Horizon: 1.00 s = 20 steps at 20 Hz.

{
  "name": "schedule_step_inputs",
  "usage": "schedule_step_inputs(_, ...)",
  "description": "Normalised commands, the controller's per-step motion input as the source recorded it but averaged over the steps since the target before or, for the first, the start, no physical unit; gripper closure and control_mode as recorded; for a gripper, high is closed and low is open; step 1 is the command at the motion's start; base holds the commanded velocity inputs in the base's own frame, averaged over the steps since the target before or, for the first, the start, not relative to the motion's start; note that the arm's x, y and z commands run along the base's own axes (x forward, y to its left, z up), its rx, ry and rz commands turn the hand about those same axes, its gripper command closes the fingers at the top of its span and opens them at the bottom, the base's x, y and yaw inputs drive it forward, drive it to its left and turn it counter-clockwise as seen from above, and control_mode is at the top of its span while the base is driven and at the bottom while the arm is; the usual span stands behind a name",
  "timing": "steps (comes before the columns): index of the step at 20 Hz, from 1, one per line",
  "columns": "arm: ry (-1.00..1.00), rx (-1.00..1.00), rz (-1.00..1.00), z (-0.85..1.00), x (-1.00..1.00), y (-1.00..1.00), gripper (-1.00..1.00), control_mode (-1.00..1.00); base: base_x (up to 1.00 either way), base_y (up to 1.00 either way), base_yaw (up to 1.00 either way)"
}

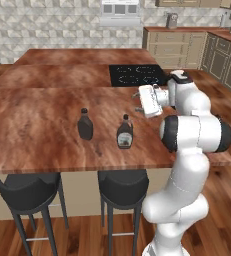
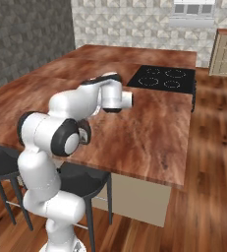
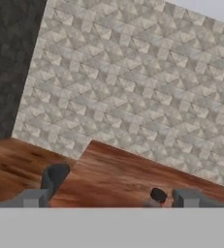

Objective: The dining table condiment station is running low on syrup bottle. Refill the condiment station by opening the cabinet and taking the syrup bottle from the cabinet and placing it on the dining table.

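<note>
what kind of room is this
A rendered home kitchen, most likely: a black cooktop is set into the long wooden dining table, a range hood hangs on the tiled wall, and black-seated stools stand at the near edge.

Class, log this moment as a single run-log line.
gripper: open, empty | syrup bottle: upright on dining table | slimmer bottle: beside it, apart

- The white arm (image 1: 187, 165) rises upright from its base, then folds at the dark elbow joint and reaches forward and left.
- The gripper (image 1: 137, 102) sits level, its jaws spread wide and holding nothing.
</note>
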Motion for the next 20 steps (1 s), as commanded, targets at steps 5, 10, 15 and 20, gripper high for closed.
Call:
schedule_step_inputs(5,-0.27,-0.09,-0.03,0.56,-0.91,0.01,-1.0,-1.0,0.0,0.0,0.0)
schedule_step_inputs(10,-0.25,-0.12,-0.09,0.5,-1.0,0.12,-1.0,-1.0,0.0,0.0,0.0)
schedule_step_inputs(15,-0.13,-0.13,-0.12,0.33,-1.0,0.19,-1.0,-1.0,0.0,0.0,0.0)
schedule_step_inputs(20,-0.01,-0.15,-0.16,0.12,-1.0,0.21,-1.0,-1.0,0.0,0.0,0.0)
